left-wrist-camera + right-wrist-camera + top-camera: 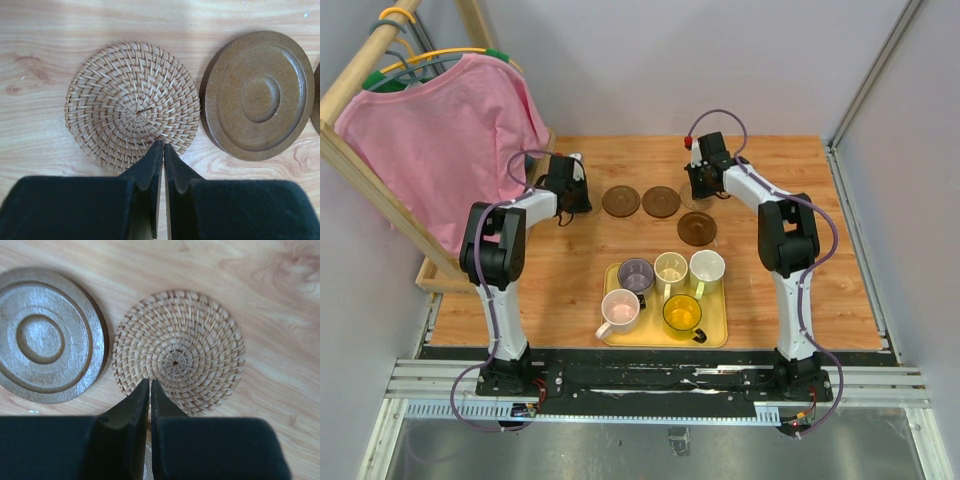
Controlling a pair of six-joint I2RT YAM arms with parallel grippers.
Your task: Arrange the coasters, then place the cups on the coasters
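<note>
Two tan woven coasters lie flat on the wooden table. Over the near rim of one coaster [132, 105], my left gripper [163, 146] is shut, with nothing between its fingers. My right gripper [150, 382] is shut the same way at the near rim of the other [180, 352]. Three dark brown coasters [620, 201] [661, 201] [697, 228] sit between the arms. One brown coaster [257, 95] lies just right of the left woven one, another [47, 335] just left of the right one. Several cups, among them pink [621, 310] and yellow [682, 313], stand on the yellow tray [716, 335].
A pink shirt [440, 140] hangs on a wooden rack at the back left, close to the left arm. Grey walls and a metal frame close off the back and right side of the table.
</note>
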